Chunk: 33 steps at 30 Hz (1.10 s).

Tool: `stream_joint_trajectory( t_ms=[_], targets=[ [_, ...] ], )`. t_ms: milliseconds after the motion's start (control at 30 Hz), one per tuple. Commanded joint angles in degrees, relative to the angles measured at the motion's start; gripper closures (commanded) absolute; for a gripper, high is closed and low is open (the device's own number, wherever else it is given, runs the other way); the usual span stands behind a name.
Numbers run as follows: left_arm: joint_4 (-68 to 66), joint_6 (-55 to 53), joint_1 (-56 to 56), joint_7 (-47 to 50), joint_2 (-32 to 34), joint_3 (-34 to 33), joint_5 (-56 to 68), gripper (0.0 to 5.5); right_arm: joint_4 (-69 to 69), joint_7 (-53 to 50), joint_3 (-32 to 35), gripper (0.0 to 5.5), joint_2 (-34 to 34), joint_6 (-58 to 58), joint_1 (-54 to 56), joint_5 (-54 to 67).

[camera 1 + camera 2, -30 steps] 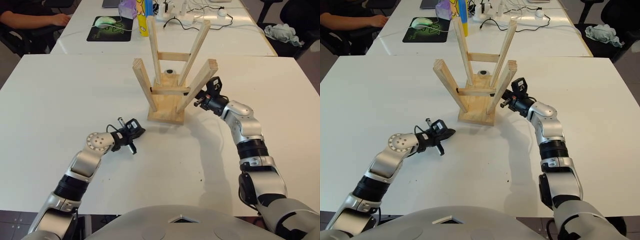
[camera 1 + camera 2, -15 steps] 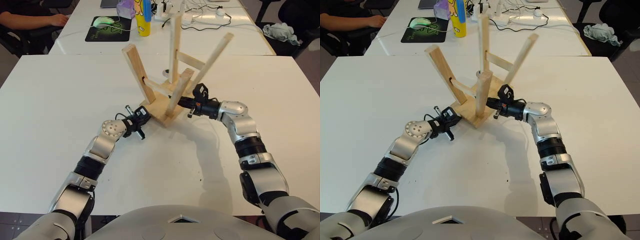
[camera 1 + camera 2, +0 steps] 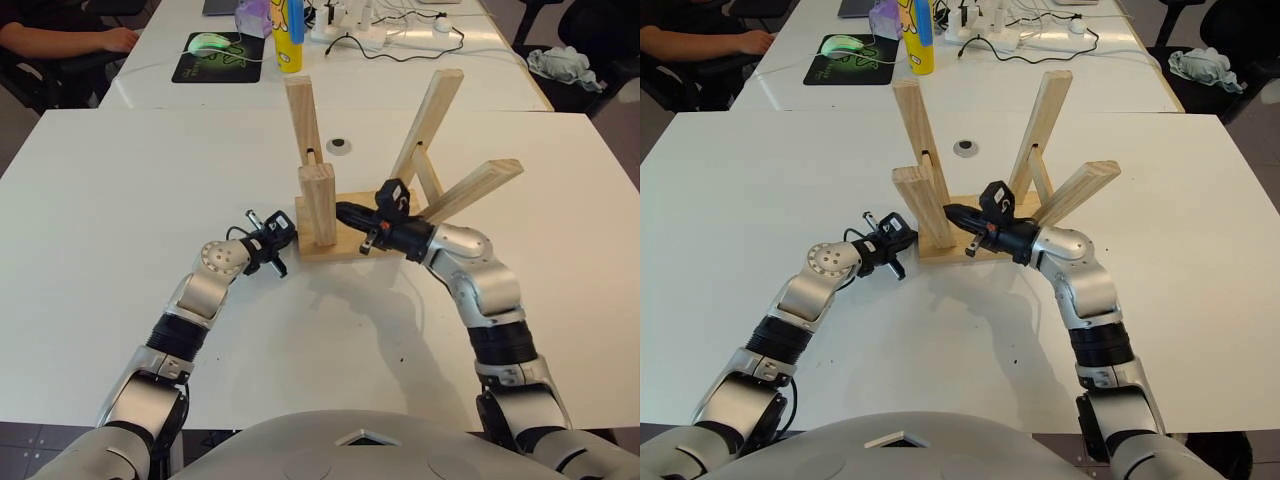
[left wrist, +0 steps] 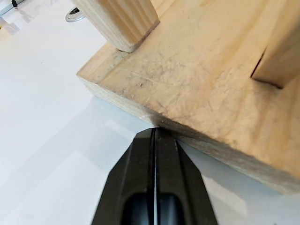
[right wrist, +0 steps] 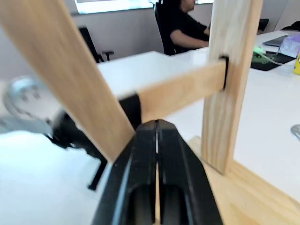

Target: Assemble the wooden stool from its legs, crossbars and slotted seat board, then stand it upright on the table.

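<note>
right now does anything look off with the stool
Yes: the stool is upside down, with its seat board on the table and its legs splayed upward. The left fingers are shut at the board's edge, and the right fingers are shut between the legs.

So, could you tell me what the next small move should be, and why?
Probably draw the right gripper out from between the legs: the stool sits upside down on its seat board, legs up, while that gripper and the left gripper are both shut on nothing.
</note>
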State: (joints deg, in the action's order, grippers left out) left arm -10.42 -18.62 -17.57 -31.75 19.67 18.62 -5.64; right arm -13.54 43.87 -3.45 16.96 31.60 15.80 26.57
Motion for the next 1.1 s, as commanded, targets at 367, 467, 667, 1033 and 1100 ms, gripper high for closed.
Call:
stream_joint_trajectory(
  t_ms=[367,467,667,1033,1100],
  targets=[
    [3.27,3.34,13.62,0.43,6.50,-10.70,3.71,5.50,18.66,-18.27,42.56,5.20,39.10,13.91,31.28,73.73],
    [2.84,4.05,14.75,0.21,7.32,-11.72,4.01,5.50,30.86,-21.15,44.17,5.17,43.99,7.21,34.17,62.56],
    [5.52,3.82,15.23,0.32,6.34,-11.57,4.31,5.50,32.04,-6.96,14.92,5.17,48.99,-7.73,10.89,18.29],
    [12.09,-1.63,14.39,0.70,2.80,-7.11,3.78,5.50,25.81,-8.33,-6.08,5.17,30.26,-16.83,-7.05,-4.30],
    [12.25,-2.42,13.77,0.93,2.03,-6.00,3.47,5.50,24.92,-8.61,-6.67,5.17,27.57,-17.01,-8.72,-6.50]
  ],
)
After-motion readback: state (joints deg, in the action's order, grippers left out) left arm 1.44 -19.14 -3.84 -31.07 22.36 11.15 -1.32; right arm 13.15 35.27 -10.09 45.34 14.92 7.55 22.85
